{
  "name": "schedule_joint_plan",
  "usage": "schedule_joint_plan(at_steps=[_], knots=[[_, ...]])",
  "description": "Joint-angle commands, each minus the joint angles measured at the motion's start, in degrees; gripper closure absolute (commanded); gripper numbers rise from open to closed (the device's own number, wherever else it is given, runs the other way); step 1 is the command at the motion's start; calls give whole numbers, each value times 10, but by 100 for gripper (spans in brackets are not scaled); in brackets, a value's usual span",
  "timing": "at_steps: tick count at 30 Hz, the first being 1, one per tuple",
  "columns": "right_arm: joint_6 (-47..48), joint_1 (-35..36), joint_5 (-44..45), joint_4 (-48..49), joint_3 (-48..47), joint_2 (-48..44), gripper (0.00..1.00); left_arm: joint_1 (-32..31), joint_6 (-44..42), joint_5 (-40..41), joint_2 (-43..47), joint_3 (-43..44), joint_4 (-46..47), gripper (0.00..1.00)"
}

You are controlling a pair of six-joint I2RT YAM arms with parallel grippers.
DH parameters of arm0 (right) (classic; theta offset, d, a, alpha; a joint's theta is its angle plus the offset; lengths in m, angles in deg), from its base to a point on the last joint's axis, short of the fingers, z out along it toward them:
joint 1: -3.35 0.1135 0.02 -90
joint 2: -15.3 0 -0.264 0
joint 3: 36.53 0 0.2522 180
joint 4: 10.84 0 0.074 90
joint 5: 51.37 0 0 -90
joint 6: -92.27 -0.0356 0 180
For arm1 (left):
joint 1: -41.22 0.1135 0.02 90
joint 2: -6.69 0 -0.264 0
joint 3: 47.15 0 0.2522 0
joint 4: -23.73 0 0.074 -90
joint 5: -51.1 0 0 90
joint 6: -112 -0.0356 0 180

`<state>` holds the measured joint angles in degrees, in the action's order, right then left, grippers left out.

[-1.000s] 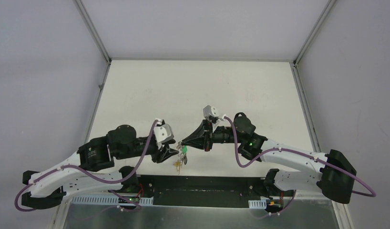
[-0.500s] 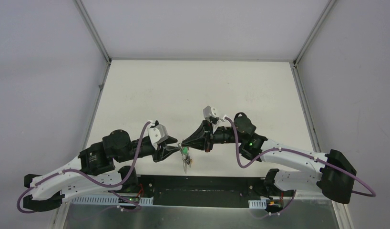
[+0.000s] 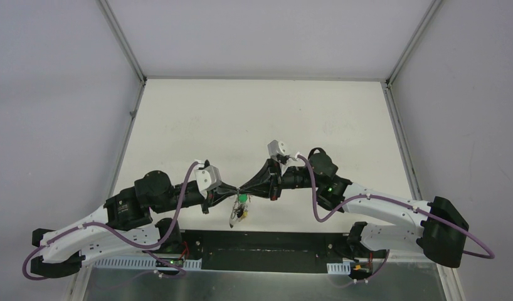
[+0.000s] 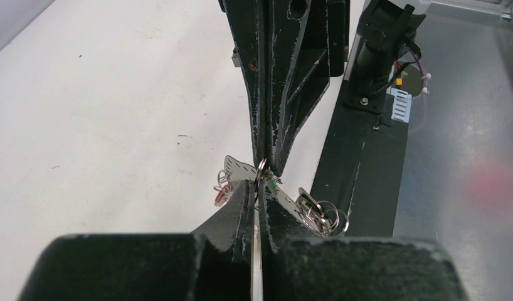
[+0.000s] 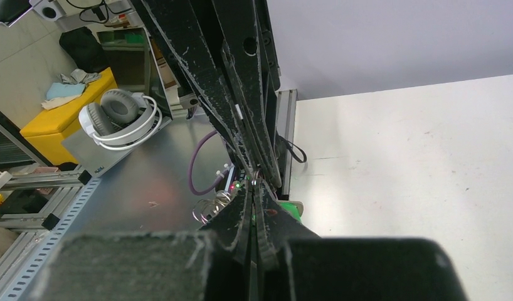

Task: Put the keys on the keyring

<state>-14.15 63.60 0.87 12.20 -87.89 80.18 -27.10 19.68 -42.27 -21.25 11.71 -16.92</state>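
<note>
Both arms reach toward the middle over the near edge of the table (image 3: 260, 119), and the claws meet nose to nose in the air. The left claw (image 4: 256, 187) is pressed together. Through its own camera I see its two fingers with only a hairline slit between them, and the thin wire of the keyring (image 4: 261, 167) runs into that slit at the tips. The right claw (image 4: 265, 155) comes in from the opposite side, also pressed together, with its tips on the same bit of wire. The two claws pinch the keyring just beside each other, almost touching. Only a short arc of it shows between them, and I cannot make out the rest.

The keys (image 3: 239, 212) hang in a loose bunch just below the meeting point, free above the table's near edge. From above I pick out the green-capped key (image 3: 242, 199) at the top of the bunch, with pale metal and something dark under it. I cannot tell whether the dark bit is the black-capped key.

In the left wrist view a silver blade (image 4: 237, 168) sticks out on one side of the tips, and a cluster of small rings (image 4: 324, 217) dangles on the other. I cannot tell whether the green-capped key is threaded on the keyring.

In the right wrist view, white headphones (image 5: 119, 116) lie on a metal top beyond the table.
</note>
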Motion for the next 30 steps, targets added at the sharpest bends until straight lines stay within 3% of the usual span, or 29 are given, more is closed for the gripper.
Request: schedule_joint_plan(at_steps=[1, 4, 10, 14, 19, 24, 30], knots=[[-9, 4, -8, 57, -11, -8, 100, -4, -5, -24, 2, 1, 40, 100], [-11, 4, -2, 51, -9, -10, 100, -4, 0, -16, 8, 4, 39, 100], [-5, 4, 16, 38, -7, -29, 58, -3, -2, 14, -6, 49, -17, 100], [12, 4, 33, 8, -11, -45, 46, -4, -14, 18, -56, 112, -98, 100], [18, 4, 40, -24, -25, -42, 47, -4, -31, 24, -141, 216, -241, 100], [19, 4, 21, -31, -41, -23, 65, -3, -33, 28, -224, 318, -365, 100], [7, 5, 18, -10, -47, -1, 69, -3, -28, 11, -279, 386, -429, 100]])
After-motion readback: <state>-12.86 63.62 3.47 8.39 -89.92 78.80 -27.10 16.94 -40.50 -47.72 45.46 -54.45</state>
